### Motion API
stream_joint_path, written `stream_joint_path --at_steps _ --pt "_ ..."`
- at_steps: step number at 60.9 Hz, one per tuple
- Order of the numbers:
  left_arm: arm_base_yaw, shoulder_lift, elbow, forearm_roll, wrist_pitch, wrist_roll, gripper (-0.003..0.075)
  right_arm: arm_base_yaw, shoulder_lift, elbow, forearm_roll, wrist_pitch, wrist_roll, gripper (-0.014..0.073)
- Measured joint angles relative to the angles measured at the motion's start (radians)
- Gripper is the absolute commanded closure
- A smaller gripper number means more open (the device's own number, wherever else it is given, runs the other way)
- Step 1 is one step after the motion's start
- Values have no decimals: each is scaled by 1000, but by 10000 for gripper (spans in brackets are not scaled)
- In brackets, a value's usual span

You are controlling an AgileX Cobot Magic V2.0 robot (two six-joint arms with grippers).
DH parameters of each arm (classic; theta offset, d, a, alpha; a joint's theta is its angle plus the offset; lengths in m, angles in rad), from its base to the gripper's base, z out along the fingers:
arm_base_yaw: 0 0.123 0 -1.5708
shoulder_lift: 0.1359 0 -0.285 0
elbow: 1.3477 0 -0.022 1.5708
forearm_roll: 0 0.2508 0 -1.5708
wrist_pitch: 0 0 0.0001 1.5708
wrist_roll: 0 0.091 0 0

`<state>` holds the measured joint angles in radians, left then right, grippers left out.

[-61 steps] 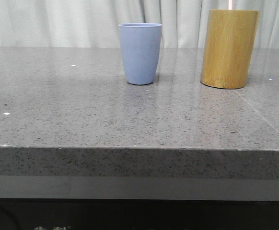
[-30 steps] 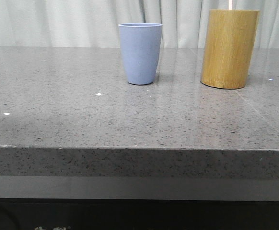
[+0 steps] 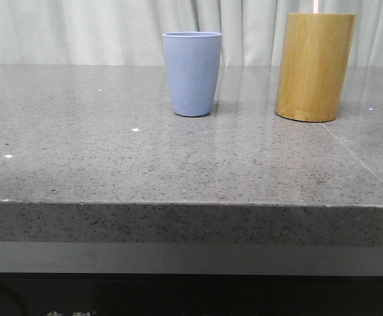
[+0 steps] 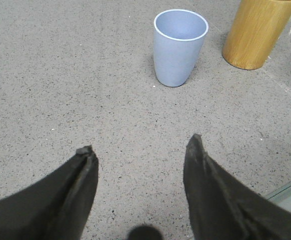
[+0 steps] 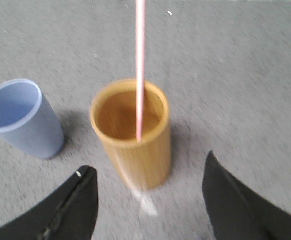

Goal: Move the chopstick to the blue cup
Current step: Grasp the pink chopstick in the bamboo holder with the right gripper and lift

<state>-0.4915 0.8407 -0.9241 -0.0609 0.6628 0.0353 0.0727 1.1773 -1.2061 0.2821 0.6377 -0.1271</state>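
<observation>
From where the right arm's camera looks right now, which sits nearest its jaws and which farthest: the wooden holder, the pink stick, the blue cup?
1. The wooden holder stands straight ahead of the right gripper, between its open jaws.
2. The chopstick stands inside that holder, leaning away; holder and chopstick are too close to call.
3. The blue cup stands farthest, off to one side.

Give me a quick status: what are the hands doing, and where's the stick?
Left gripper open, empty. Right gripper open, above the bamboo holder. Chopstick standing in holder; blue cup empty. Nothing in the way.
</observation>
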Motion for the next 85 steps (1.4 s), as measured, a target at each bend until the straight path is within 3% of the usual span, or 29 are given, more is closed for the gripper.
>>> stream_joint_path --at_steps 12,33,48,65,85 --pt "0 0 0 0 -1 0 331 27 261 -244 14 -4 -8 120" --pt "0 0 0 0 -2 0 331 27 568 -495 36 -7 -8 130" --pt "0 0 0 0 -2 0 331 27 614 -544 39 1 -9 424" --pt "0 0 0 0 -2 0 331 27 614 -548 45 -1 -9 631" --pt "0 0 0 0 -2 0 331 27 581 -553 45 9 -23 664"
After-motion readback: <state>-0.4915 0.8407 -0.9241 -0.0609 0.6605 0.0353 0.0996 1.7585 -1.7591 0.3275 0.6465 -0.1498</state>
